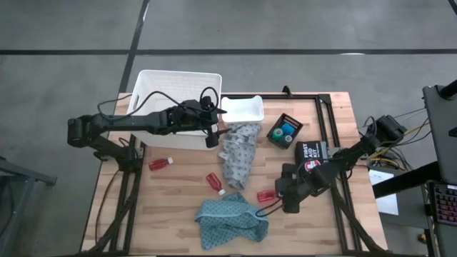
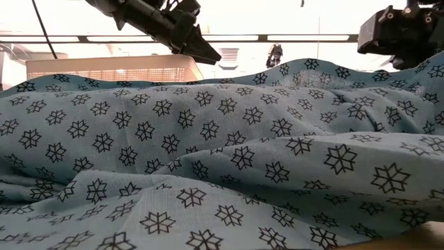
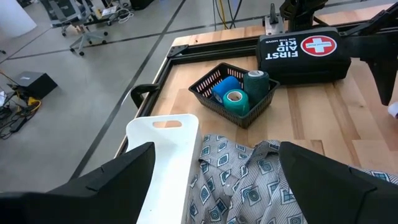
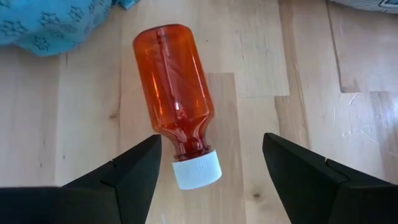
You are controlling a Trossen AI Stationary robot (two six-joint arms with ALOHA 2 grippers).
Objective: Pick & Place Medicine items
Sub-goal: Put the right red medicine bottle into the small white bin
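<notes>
Three red bottles with white caps lie on their sides on the wooden table [image 1: 178,214]: one at the left [image 1: 161,163], one in the middle [image 1: 215,182], one toward the right [image 1: 265,194]. My right gripper [image 4: 212,138] is open, pointing steeply down over the right one [image 4: 177,93], with a finger on either side of its neck and cap [image 4: 196,169], touching nothing. A blue [image 3: 227,86] and a green round container [image 3: 236,99] sit in a small black basket [image 1: 284,130]. My left gripper [image 3: 214,168] hangs open above the grey patterned cloth [image 1: 239,153].
A white basket [image 1: 178,96] and a white tray [image 1: 243,108] stand at the far side. The black first-aid pouch [image 1: 314,153] lies right of the small basket. A teal patterned cloth [image 1: 232,221] lies bunched near the front edge, filling the low view [image 2: 208,160].
</notes>
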